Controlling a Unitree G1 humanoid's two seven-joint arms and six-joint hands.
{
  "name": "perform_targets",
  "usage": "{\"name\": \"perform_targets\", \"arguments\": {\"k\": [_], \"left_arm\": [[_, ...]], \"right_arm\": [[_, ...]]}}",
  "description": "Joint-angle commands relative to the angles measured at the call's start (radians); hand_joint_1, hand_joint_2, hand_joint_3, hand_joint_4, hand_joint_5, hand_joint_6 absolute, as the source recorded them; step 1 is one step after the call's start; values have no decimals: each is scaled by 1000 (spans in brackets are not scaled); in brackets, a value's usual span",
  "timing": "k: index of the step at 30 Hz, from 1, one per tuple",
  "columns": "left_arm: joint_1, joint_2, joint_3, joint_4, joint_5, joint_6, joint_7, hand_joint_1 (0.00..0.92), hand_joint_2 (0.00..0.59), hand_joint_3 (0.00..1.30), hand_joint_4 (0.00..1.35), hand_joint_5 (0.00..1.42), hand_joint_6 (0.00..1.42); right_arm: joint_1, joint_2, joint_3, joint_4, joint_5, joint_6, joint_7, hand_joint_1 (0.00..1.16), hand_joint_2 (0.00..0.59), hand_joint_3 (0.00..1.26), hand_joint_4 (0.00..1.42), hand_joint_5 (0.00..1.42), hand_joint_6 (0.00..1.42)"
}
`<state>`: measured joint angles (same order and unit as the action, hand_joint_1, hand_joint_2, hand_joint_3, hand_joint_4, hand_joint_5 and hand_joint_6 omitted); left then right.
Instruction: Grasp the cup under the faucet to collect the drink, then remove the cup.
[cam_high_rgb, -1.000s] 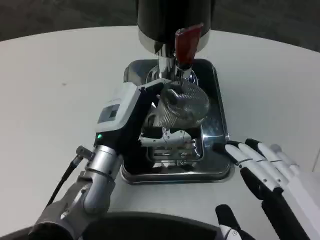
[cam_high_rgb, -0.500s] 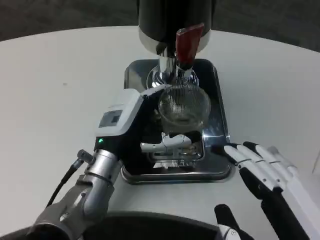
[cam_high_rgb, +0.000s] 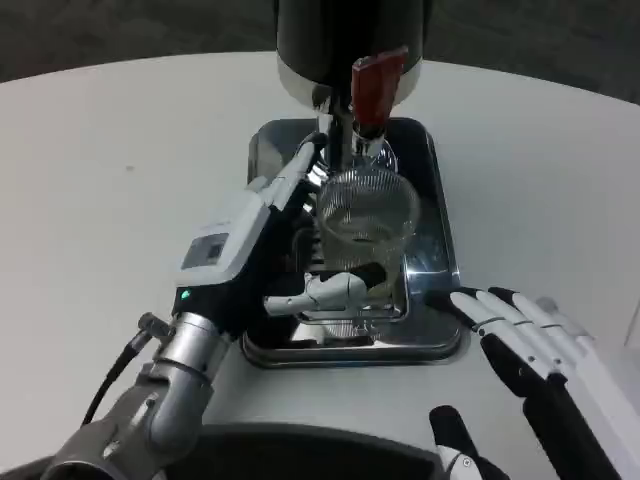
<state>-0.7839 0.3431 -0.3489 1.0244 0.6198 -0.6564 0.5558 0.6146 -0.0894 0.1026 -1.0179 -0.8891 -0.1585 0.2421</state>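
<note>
**Cup under the faucet, left hand open; right hand idle**

Nearest the camera, the right hand (cam_high_rgb: 530, 345) lies low on the right, over the white table (cam_high_rgb: 110, 170). Its fingers are stretched out straight and apart, pointing up-left, with the fingertips near the tray's front right corner. It holds nothing.

The left hand (cam_high_rgb: 290, 240) reaches in from lower left over the metal tray (cam_high_rgb: 445, 260). Its fingers are spread open beside the clear ribbed cup (cam_high_rgb: 368, 218): one finger (cam_high_rgb: 335, 290) reaches across the cup's near side, others run up along its left side toward the rim. Grip looks open.

The cup stands roughly upright on the tray's middle, right below the faucet (cam_high_rgb: 352, 140). Cannot tell whether any drink is inside.

Above the faucet sits a red tap handle (cam_high_rgb: 377, 88), fixed to the dark dispenser (cam_high_rgb: 350, 35) at the tray's far end.
</note>
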Motion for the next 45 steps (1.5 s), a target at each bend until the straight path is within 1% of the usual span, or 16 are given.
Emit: {"name": "perform_targets", "arguments": {"k": [1, 2, 4, 6, 8, 10, 13, 15, 18, 21, 24, 28, 30, 35, 40, 45], "left_arm": [[63, 24, 48, -58, -67, -40, -46, 53, 12, 0, 0, 126, 21], [80, 28, 70, -81, -96, -53, -62, 11, 6, 0, 0, 117, 11], [108, 33, 107, -121, -150, -73, -99, 0, 11, 0, 0, 92, 0], [140, 41, 148, -180, -210, -80, -145, 9, 63, 0, 0, 83, 16], [193, 70, 224, -296, -326, -56, -231, 2, 85, 0, 0, 91, 36], [231, 85, 281, -383, -424, -29, -315, 0, 91, 0, 0, 100, 52], [270, 130, 341, -508, -513, 1, -422, 0, 91, 0, 0, 104, 71], [302, 171, 382, -637, -555, 32, -488, 0, 95, 0, 0, 104, 73], [334, 194, 420, -797, -633, 100, -586, 0, 106, 0, 0, 112, 83], [338, 218, 436, -945, -720, 179, -697, 0, 108, 0, 0, 121, 73], [318, 222, 451, -1031, -783, 244, -766, 0, 110, 0, 0, 115, 60], [288, 216, 471, -1120, -830, 319, -819, 0, 116, 0, 0, 33, 21], [251, 204, 464, -1152, -894, 355, -869, 0, 113, 0, 0, 10, 1], [169, 176, 445, -1148, -994, 419, -981, 0, 105, 0, 0, 0, 0], [99, 158, 435, -1140, -1060, 542, -1058, 0, 89, 0, 0, 8, 0], [34, 153, 418, -1113, -1073, 636, -1138, 0, 82, 0, 0, 9, 0]], "right_arm": [[11, 3, 7, 3, -4, 6, 7, 565, 520, 165, 119, 85, 82], [11, 3, 8, 4, -4, 6, 7, 565, 520, 165, 119, 85, 82], [11, 2, 8, 6, -4, 4, 6, 566, 520, 165, 119, 86, 86], [12, 0, 8, 8, -4, 1, 5, 566, 520, 165, 119, 86, 89], [11, -7, 9, 18, -7, -4, 3, 566, 520, 165, 119, 86, 91], [8, -15, 9, 34, -13, -12, -2, 566, 520, 165, 119, 86, 93], [4, -29, 6, 60, -11, -21, -6, 566, 520, 165, 119, 86, 95], [-5, -44, 9, 76, -15, -34, -13, 566, 520, 165, 119, 86, 95], [-20, -57, 18, 92, -32, -46, -23, 566, 520, 165, 119, 86, 96], [-33, -57, 26, 104, -39, -45, -28, 566, 520, 165, 119, 86, 96], [-29, -58, 23, 103, -34, -45, -34, 566, 520, 165, 119, 86, 96], [-11, -60, 18, 96, -29, -47, -45, 566, 520, 165, 119, 86, 96], [3, -60, 16, 90, -27, -49, -51, 566, 520, 165, 119, 86, 96], [24, -56, 14, 82, -24, -51, -66, 566, 520, 165, 119, 86, 96], [48, -54, 6, 71, -18, -55, -78, 566, 520, 165, 119, 86, 96], [77, -57, -25, 49, 6, -54, -81, 566, 520, 165, 119, 86, 96]]}}
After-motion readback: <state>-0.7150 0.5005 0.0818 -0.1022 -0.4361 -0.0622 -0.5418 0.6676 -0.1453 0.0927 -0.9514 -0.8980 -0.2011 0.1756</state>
